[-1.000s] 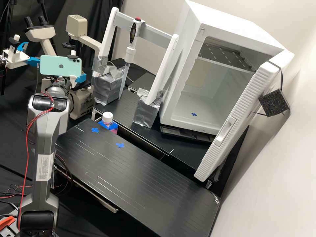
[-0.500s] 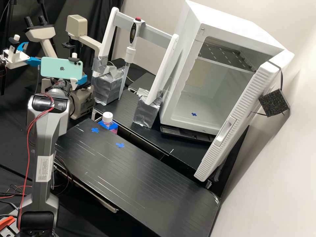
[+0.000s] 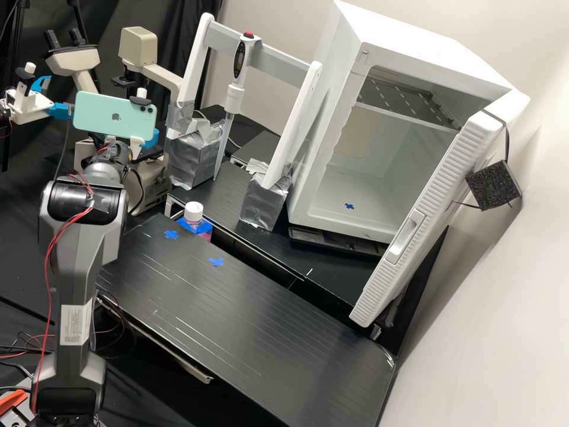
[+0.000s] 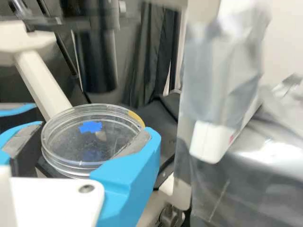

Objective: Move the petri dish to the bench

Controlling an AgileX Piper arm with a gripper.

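In the high view, the gripper [image 3: 152,139] is mostly behind the mint-green phone on the arm's wrist, in front of the microscope [image 3: 151,181]; a blue finger edge shows. In the wrist view, the gripper [image 4: 93,137] is shut on the clear round petri dish [image 4: 71,142], one blue finger against either side. A blue mark shows at the dish's top and a yellowish patch on its rim. The black bench [image 3: 237,320] bears two blue tape crosses, one [image 3: 171,235] near its back left corner, the other [image 3: 216,261] farther right.
A pink bottle with a white cap [image 3: 194,212] stands at the bench's back edge. Behind are a white frame with foil-wrapped feet [image 3: 265,201], a pipette [image 3: 235,98] and an open white incubator [image 3: 329,178]. Foil wrapping [image 4: 222,66] rises beside the dish in the wrist view.
The phone and wrist have shifted slightly right in the high view and tilted, while the arm's elbow has swung a little left. The bench items have not moved.
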